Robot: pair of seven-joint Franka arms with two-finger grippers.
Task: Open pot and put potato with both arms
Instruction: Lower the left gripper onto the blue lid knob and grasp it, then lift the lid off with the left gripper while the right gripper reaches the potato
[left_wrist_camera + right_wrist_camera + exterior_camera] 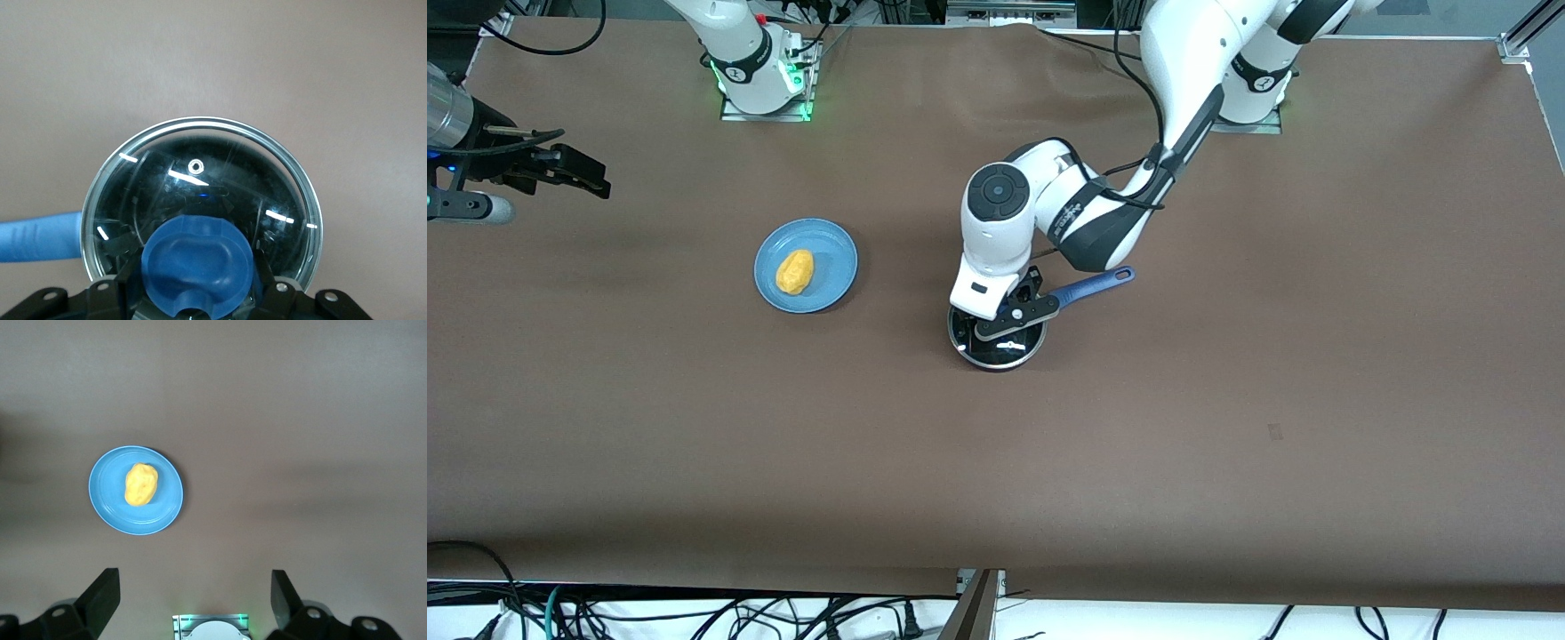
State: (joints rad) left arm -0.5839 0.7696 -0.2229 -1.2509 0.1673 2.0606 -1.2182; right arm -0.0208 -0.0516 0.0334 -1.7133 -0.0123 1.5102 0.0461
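The pot (996,348) stands mid-table, its blue handle (1096,284) pointing toward the left arm's end. The glass lid (200,167) lies on it. My left gripper (1011,322) is down on the lid, its fingers (131,267) pressed to both sides of the blue knob (197,263). The potato (794,271) lies on a blue plate (831,267) toward the right arm's end; it also shows in the right wrist view (141,485). My right gripper (574,172) is open and empty, held high over the right arm's end of the table, apart from the plate (107,500).
The right arm's base (763,84) and the left arm's base (1258,98) stand along the table edge farthest from the front camera. Bare brown tabletop (996,480) spreads nearer to the front camera. Cables hang below the near edge.
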